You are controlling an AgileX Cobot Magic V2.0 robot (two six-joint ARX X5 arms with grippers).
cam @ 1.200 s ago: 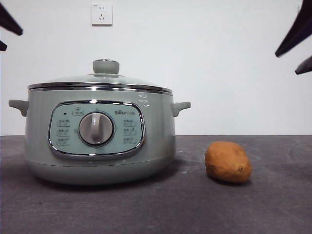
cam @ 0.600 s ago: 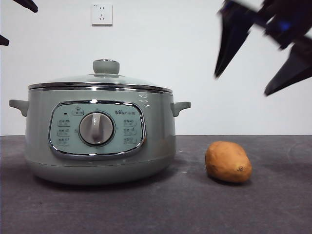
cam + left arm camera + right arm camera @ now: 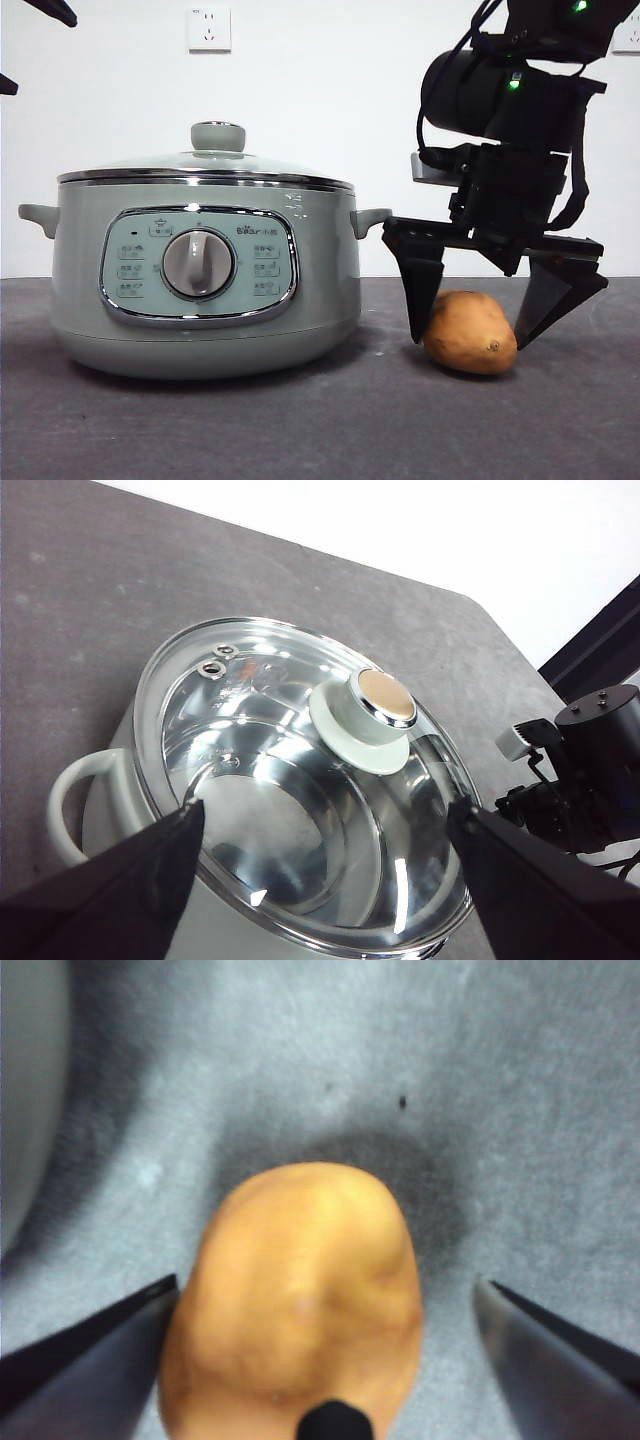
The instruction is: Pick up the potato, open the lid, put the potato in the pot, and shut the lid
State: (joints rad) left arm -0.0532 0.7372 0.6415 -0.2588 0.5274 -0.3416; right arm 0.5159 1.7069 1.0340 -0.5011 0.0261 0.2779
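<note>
Two end effectors and three task items, on one dark grey bench [image 3: 200,430].

Item 1: potato [image 3: 470,332], orange-brown, oval, lying on its side at lower right of the front view, just beside the pot and apart from it. Small dark eye faces the camera.

Item 2: pot [image 3: 205,275], pale sage-green cooker, left of centre in the front view, grey dial [image 3: 198,264] in a chrome-framed panel, one small handle on each side.

Item 3: lid [image 3: 205,165], glass dome with steel rim, seated on the pot; green knob [image 3: 217,136] upright at its centre. Pot interior, seen through the glass in the left wrist view, looks bare.

Right end effector [image 3: 495,300]: at right of the front view, low over the bench, jaws spread wide and straddling the potato, one on each side, neither touching in the right wrist view. Nothing held.

Left end effector [image 3: 320,870]: jaws apart, hanging above the lid; in the front view only black tips at upper left.

Step in hand, by judgement: picking up the potato. Advice: lower until the jaw tips sit near the potato's widest girth, keep it centred between them, then close evenly so the smooth skin does not roll or squirt sideways toward the pot. Lift straight up before travelling. Lid not yet opened.
</note>
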